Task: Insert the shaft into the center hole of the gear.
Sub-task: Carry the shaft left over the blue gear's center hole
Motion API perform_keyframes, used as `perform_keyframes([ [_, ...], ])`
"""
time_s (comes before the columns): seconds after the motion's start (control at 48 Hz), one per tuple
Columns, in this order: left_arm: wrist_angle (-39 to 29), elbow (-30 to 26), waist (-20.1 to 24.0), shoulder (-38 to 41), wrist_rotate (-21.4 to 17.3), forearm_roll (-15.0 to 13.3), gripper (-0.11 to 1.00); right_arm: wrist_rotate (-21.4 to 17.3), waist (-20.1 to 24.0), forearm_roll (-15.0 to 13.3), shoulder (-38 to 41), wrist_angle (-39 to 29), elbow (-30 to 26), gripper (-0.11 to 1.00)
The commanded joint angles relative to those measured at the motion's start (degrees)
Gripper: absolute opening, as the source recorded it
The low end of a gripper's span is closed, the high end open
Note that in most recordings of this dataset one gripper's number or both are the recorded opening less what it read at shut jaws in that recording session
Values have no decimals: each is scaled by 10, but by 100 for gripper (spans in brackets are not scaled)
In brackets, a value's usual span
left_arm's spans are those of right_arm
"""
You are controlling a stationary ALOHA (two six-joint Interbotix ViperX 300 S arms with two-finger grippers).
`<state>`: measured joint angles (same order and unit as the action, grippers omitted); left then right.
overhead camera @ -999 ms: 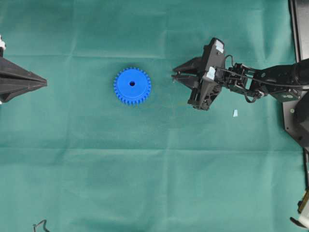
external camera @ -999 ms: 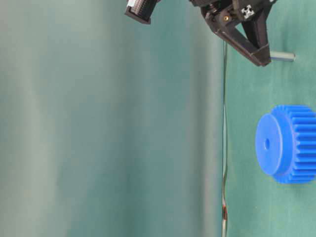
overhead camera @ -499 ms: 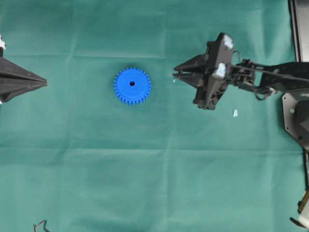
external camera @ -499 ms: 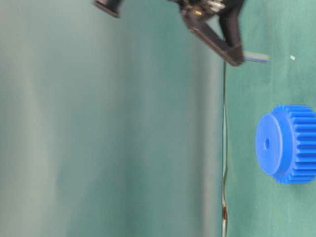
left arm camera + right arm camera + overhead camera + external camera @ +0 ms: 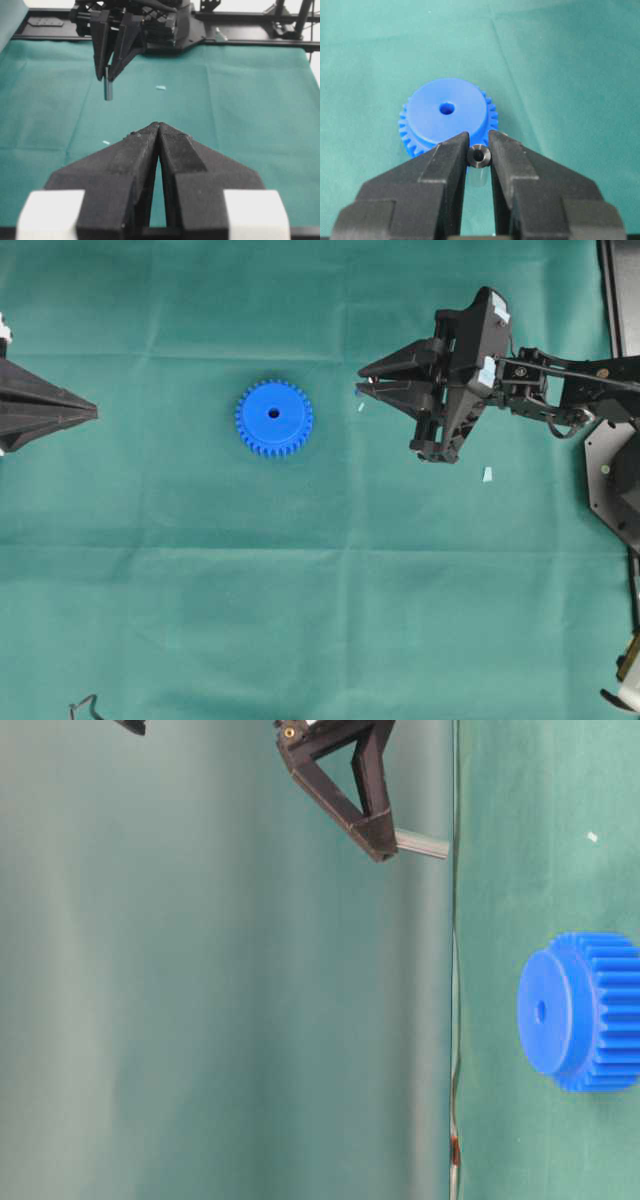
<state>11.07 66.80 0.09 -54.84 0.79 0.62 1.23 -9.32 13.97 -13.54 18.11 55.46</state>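
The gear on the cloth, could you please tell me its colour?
Bright blue; the gear shows best in the overhead view.

We count one blue gear (image 5: 274, 418) with one center hole (image 5: 274, 413), one shaft (image 5: 108, 90), two grippers, left (image 5: 92, 412) and right (image 5: 361, 386), plus one pale blue scrap (image 5: 487, 474) and one white fleck (image 5: 361, 407).

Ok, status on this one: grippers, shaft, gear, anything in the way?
Right gripper shut on shaft, held off the cloth. Left gripper shut, empty. Gear flat, center hole open. Nothing blocking.
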Motion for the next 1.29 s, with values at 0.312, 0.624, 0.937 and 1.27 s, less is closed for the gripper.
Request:
perform_keyframes([
  [0.312,3,-11,1,3,17,2,0,4,9,-4,84,-29,-114,16],
  [0.624,-4,-11,1,3,22,2,0,5,9,-17,153,-46,-194,16],
  [0.937,-4,-11,1,3,22,3,0,5,9,-17,172,-46,-207,16],
  [1.27,-4,-11,1,3,21,3,0,-1,9,-11,217,-31,-208,16],
])
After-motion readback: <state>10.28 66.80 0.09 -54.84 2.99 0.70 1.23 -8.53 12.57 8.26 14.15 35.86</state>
